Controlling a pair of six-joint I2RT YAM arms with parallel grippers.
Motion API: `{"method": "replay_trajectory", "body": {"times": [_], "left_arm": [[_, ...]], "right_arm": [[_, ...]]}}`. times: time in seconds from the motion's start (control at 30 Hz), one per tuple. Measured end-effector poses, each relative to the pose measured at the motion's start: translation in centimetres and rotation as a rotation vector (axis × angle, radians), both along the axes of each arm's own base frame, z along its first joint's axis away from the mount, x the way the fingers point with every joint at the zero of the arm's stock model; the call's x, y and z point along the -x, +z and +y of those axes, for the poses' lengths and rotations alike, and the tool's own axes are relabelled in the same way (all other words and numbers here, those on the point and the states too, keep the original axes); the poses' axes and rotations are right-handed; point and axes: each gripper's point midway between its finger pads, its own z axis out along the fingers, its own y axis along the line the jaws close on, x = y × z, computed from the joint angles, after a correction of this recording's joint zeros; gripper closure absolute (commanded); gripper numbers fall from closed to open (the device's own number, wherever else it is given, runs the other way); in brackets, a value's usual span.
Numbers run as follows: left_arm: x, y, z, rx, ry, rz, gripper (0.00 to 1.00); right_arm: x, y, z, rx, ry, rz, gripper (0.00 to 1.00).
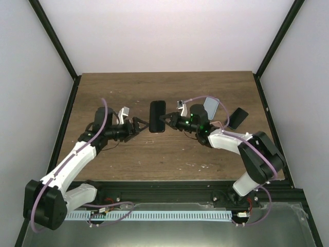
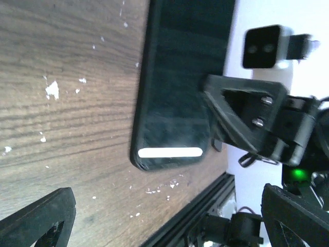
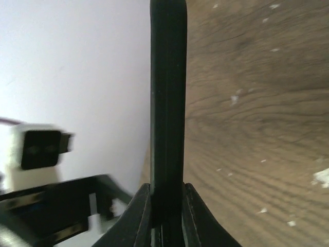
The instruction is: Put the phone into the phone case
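Note:
The phone (image 1: 157, 116) is a black slab at the table's middle, held up well above the wood. In the left wrist view (image 2: 180, 87) it has a raised dark rim that looks like the case. In the right wrist view (image 3: 167, 92) it is edge-on, with a seam running down its side. My right gripper (image 1: 166, 122) (image 3: 167, 193) is shut on its near right edge. My left gripper (image 1: 144, 125) (image 2: 169, 226) is wide open and empty, just left of the phone's near end and not touching it.
A light grey flat piece (image 1: 209, 106) and a black flat piece (image 1: 237, 118) lie behind my right arm at the right. The black frame rail (image 1: 205, 188) runs along the table's near edge. White walls enclose the table.

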Motion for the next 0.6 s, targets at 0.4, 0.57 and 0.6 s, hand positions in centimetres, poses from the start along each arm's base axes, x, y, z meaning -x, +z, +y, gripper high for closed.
{"method": "replay_trajectory", "body": {"times": [0.4, 0.57, 0.6], "left_arm": [[0.6, 4.4, 2.5, -0.195, -0.003, -0.26, 0.0], [1.1, 4.1, 3.1, -0.244, -0.018, -0.288, 0.0], [1.2, 4.1, 3.1, -0.25, -0.019, -0.291, 0.0]], "right_arm": [[-4.7, -9.8, 1.1, 0.226, 0.042, 0.083, 0.98], [-4.1, -14.2, 1.1, 0.287, 0.077, 0.161, 0.96], [-4.1, -14.3, 1.2, 0.282, 0.087, 0.164, 0.95]]}}
